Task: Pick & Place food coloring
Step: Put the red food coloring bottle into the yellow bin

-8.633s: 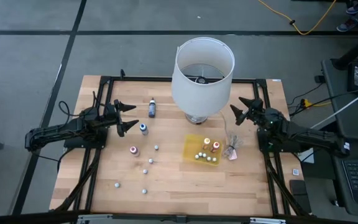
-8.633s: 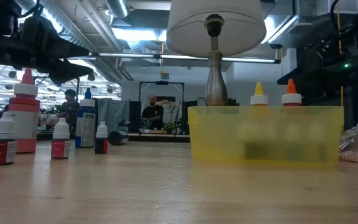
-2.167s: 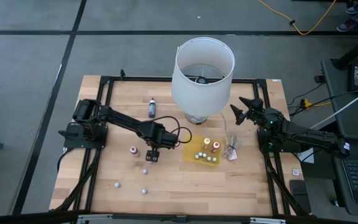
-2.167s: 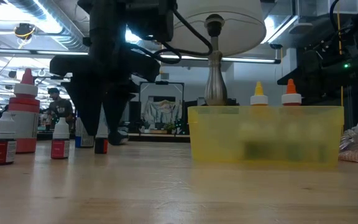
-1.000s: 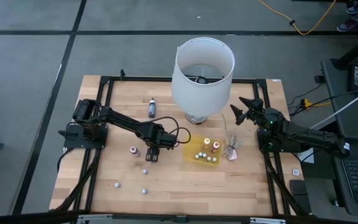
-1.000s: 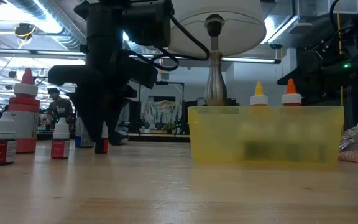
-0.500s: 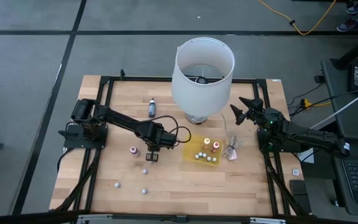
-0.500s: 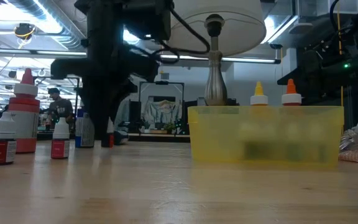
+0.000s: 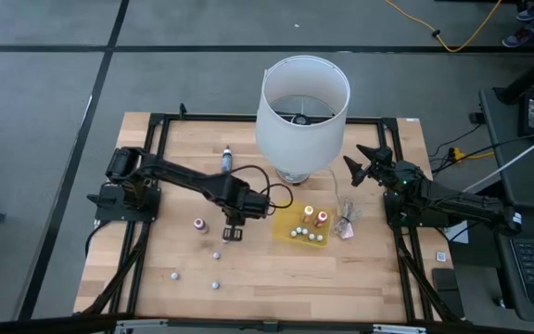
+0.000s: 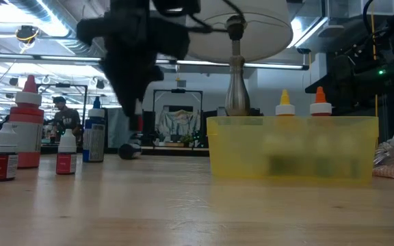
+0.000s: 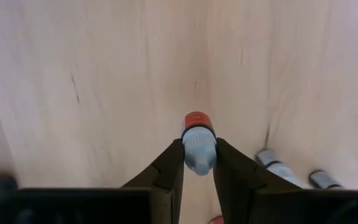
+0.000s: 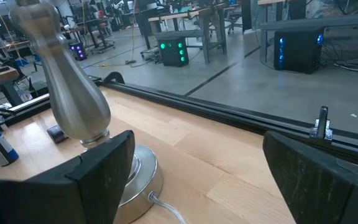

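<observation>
My left gripper [image 9: 233, 230] hangs over the table's middle, just left of the yellow tray [image 9: 284, 216], shut on a tiny food coloring bottle [image 11: 197, 135] with a whitish top and red body. The low view shows that gripper [image 10: 134, 113] raised off the wood. Other food coloring bottles stand on the table to the left [image 9: 198, 224] [image 9: 227, 160], and several small ones lie toward the near edge [image 9: 217, 253]. A yellow-topped and an orange-topped bottle [image 9: 315, 215] stand in the tray. My right gripper [image 9: 358, 165] waits open at the far right. My left gripper pinches the tiny bottle's whitish top end [image 11: 199, 152] between its two fingers. The fingers come from above, pointing down. The bottle hangs upright below them, red body lowest, clear of the table.
A tall lamp with a white shade [image 9: 302, 102] stands at the table's far middle, right behind the tray. A crumpled clear wrapper [image 9: 346, 223] lies right of the tray. Two small bottles [image 11: 275, 168] lie on the wood near my left gripper.
My left gripper has shut on the tiny red bottle and risen with it. The bottle has come up off the table and hangs below the fingers. The gripper has also drifted a little toward the tray.
</observation>
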You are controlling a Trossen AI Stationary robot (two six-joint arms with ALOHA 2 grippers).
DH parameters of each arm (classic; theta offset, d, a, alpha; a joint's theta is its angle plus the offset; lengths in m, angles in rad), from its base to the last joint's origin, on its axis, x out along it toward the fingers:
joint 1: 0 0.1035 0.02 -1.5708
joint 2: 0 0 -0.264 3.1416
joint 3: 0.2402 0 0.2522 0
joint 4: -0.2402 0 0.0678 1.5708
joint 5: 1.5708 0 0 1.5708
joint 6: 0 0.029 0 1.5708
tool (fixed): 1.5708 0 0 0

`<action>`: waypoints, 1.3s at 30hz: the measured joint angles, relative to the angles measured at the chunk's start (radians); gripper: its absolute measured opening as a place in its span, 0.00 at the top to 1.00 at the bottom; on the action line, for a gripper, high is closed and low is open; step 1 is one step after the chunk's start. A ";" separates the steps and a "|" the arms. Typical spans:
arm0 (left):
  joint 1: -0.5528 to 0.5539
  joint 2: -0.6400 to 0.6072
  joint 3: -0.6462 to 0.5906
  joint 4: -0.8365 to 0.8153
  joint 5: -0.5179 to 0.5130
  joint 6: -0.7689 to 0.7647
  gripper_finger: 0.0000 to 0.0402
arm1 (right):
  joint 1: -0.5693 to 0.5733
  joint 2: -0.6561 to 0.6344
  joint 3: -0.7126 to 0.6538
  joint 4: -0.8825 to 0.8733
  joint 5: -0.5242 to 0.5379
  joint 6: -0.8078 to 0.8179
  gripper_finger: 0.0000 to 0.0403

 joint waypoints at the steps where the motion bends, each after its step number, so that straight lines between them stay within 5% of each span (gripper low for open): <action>1: 0.000 0.000 0.016 -0.003 0.000 0.000 0.83 | 0.000 0.000 0.000 0.000 0.000 -0.001 0.12; 14: 0.007 0.024 0.192 -0.016 -0.021 0.037 0.83 | 0.000 0.000 0.000 0.000 0.000 0.001 0.12; 39: 0.012 0.427 0.682 -0.073 -0.021 0.150 0.82 | 0.000 0.000 0.000 0.000 0.000 0.000 0.12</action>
